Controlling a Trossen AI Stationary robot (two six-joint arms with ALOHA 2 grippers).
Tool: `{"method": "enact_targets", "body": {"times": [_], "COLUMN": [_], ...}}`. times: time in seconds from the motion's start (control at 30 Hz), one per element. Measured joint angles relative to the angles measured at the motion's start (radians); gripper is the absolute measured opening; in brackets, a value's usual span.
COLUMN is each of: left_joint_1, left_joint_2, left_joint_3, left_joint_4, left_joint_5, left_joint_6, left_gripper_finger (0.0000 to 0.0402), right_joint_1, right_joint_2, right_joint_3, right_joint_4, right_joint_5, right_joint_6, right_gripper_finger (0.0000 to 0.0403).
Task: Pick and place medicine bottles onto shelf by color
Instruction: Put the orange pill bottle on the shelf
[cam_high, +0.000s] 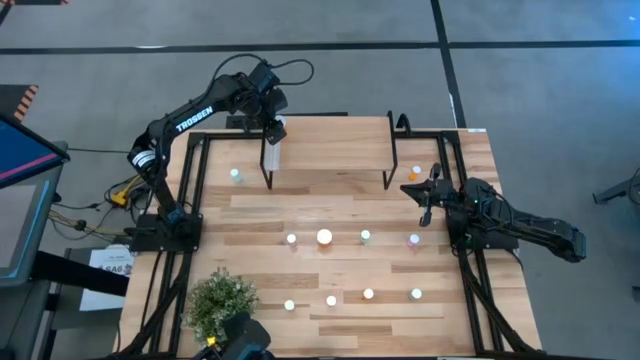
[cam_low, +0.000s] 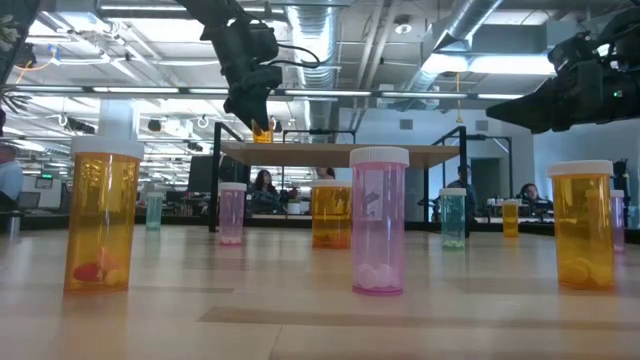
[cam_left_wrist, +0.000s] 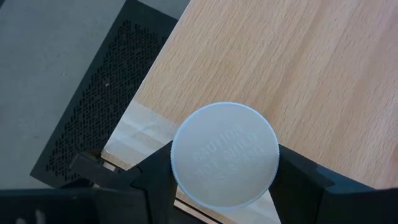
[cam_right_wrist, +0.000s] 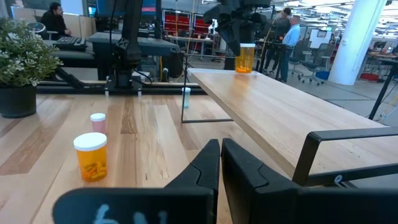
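Observation:
My left gripper (cam_high: 272, 125) is over the left end of the shelf (cam_high: 330, 135) and is shut on an orange bottle with a white cap (cam_left_wrist: 224, 154). The low view shows this bottle (cam_low: 262, 133) at the plank's top, and the right wrist view shows it (cam_right_wrist: 244, 57) upright on the plank. My right gripper (cam_high: 425, 200) is shut and empty above the table's right side, beside the shelf's right end. Several orange, pink and teal bottles stand on their bases on the table, such as a large orange one (cam_high: 324, 237). My left gripper pinches the orange bottle at its top between its two fingers (cam_left_wrist: 298, 177), one on each side of the white cap's rim (cam_left_wrist: 177, 168). The fingers come from above, pointing down. The bottle is upright, and its base (cam_right_wrist: 244, 70) seems to rest on the plank near the shelf's left end.
A teal bottle (cam_high: 236, 175) stands left of the shelf and an orange one (cam_high: 415, 173) right of it. Two rows of bottles stand nearer (cam_high: 365, 236) (cam_high: 368, 294). A potted plant (cam_high: 220, 300) is at the near left. People sit in the room behind.

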Motion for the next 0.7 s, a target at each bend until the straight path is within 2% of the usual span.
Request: {"method": "enact_targets", "body": {"times": [0.5, 0.7], "left_joint_1": [-0.002, -0.006], "left_joint_2": [-0.001, -0.001], "left_joint_3": [0.000, 0.000], "left_joint_4": [0.000, 0.000], "left_joint_5": [0.000, -0.001], "left_joint_6": [0.004, 0.005], "left_gripper_finger": [0.0201, 0.0230], "right_joint_1": [0.000, 0.000], "right_joint_2": [0.000, 0.000], "right_joint_3": [0.000, 0.000], "right_joint_4": [0.000, 0.000], "right_joint_5": [0.000, 0.000], "right_joint_6": [0.000, 0.000], "right_gripper_finger": [0.0043, 0.0043]}}
